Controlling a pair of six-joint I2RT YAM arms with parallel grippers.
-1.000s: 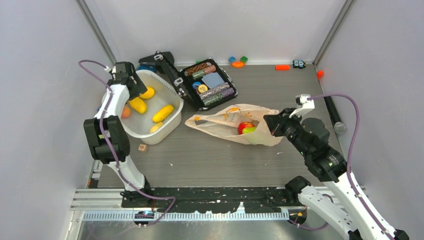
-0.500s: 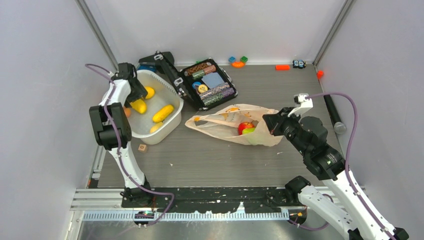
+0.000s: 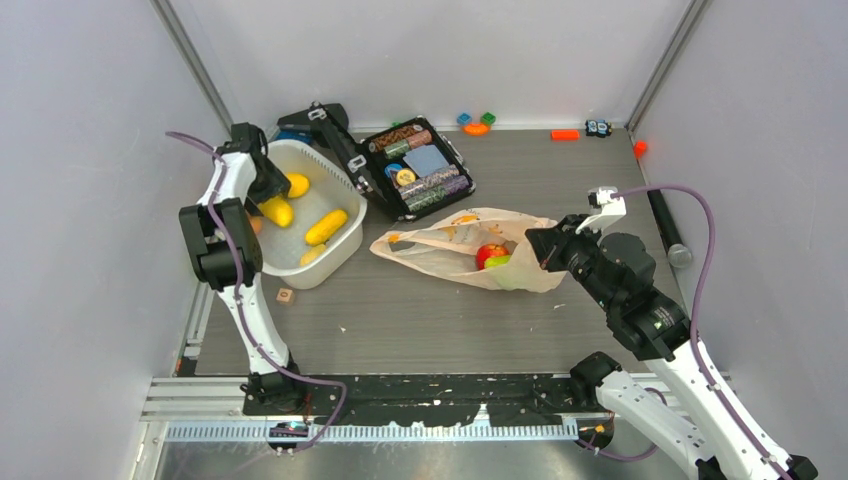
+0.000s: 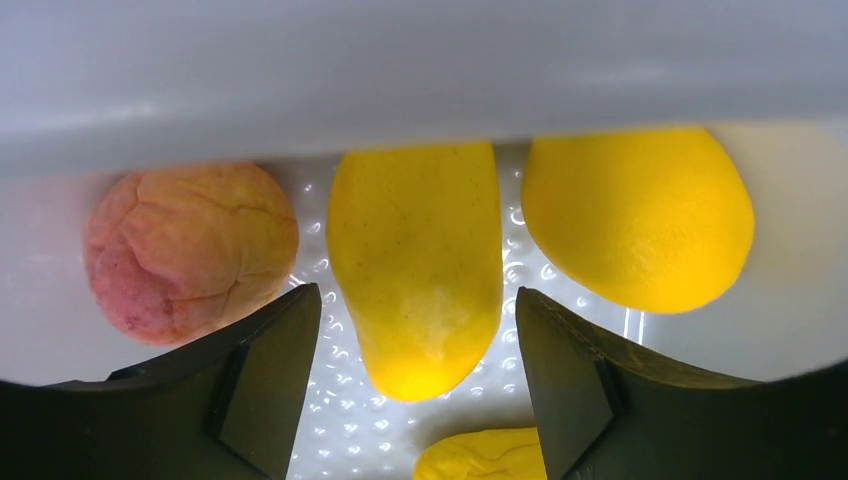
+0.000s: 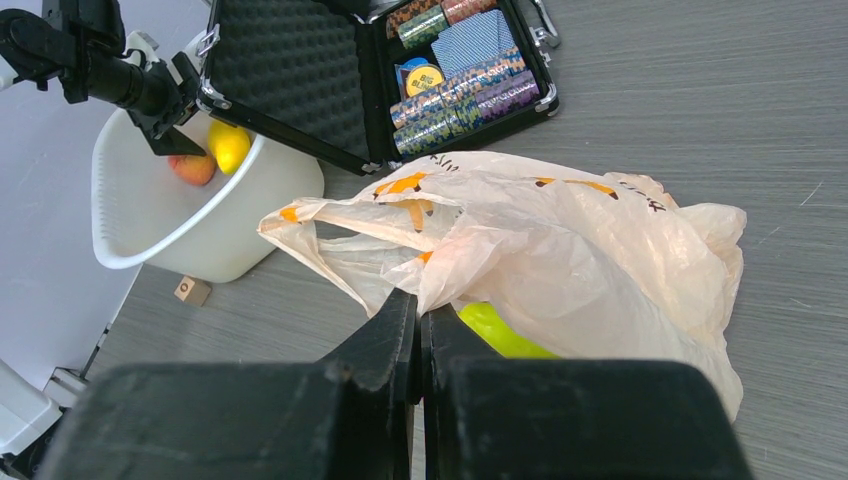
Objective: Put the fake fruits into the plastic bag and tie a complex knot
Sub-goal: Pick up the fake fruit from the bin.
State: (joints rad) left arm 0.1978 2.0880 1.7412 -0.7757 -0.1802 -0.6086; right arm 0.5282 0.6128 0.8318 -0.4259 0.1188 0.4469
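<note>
Top external view: two arms are working over one grey table [image 3: 600, 180], the left at the white tub [image 3: 345, 240] and the right at the plastic bag [image 3: 440, 250].
Tub count: four yellow fruits [image 3: 326, 227] are lying inside, plus one peach-orange fruit [image 3: 254, 225] that is half hidden behind the left arm.
Left wrist view: three of the yellow fruits and the peach-orange fruit are showing on the tub floor.
Left gripper [image 4: 417, 300]: it is hanging inside the tub with its jaws standing well apart. One finger [image 4: 260, 390] is sitting on each side of the long yellow fruit [image 4: 417, 265]. A narrow gap is showing on both sides, and nothing is being gripped.
Plastic bag: one bag is lying on its side mid-table, just beside the poker chip case [image 3: 420, 170], with its mouth facing the tub.
Bag count: two fruits are showing inside, one red apple [image 3: 491, 253] and one green pear [image 5: 495, 330], touching each other.
Right gripper [image 5: 418, 305]: its jaws are pressing tight together, pinching a fold of the bag's edge.
Other items: one chip case is lying open, three toy blocks [image 3: 477, 128] are sitting by the far wall, and one wooden cube [image 3: 285, 295] is lying just in front of the tub.
</note>
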